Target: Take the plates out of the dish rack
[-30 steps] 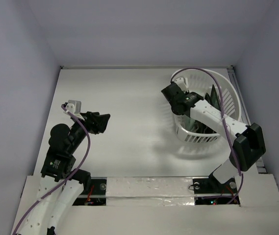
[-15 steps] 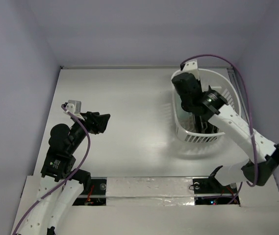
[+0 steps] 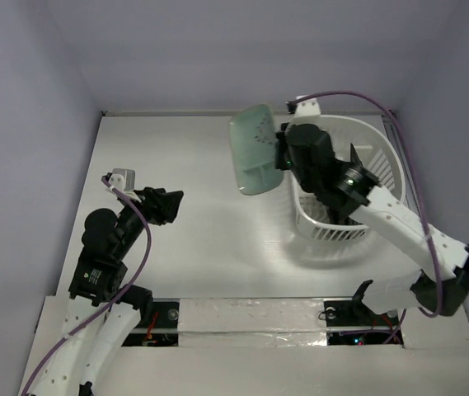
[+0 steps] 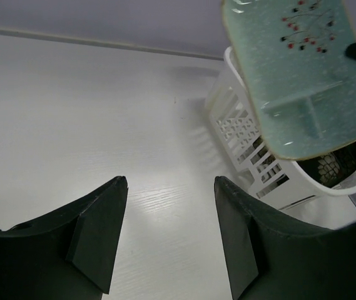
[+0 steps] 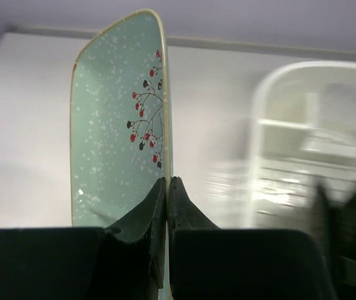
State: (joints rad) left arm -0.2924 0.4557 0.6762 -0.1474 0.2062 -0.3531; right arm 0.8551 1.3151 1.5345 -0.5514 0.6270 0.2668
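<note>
A: Surveying the work surface: what does it show?
B: A white table (image 3: 193, 239) enclosed by plain pale walls (image 3: 36, 124). The dish rack (image 3: 389, 144) sits at the far right.
A: State of the right gripper (image 5: 166, 186)?
B: Jaws pinched onto the rim of the mint-green plate (image 3: 255, 150), held on edge in the air, just left of the rack. A dark plate (image 4: 331, 166) stands inside.
A: Left gripper (image 4: 170, 182)?
B: Jaws parted, holding nothing, above bare table.
</note>
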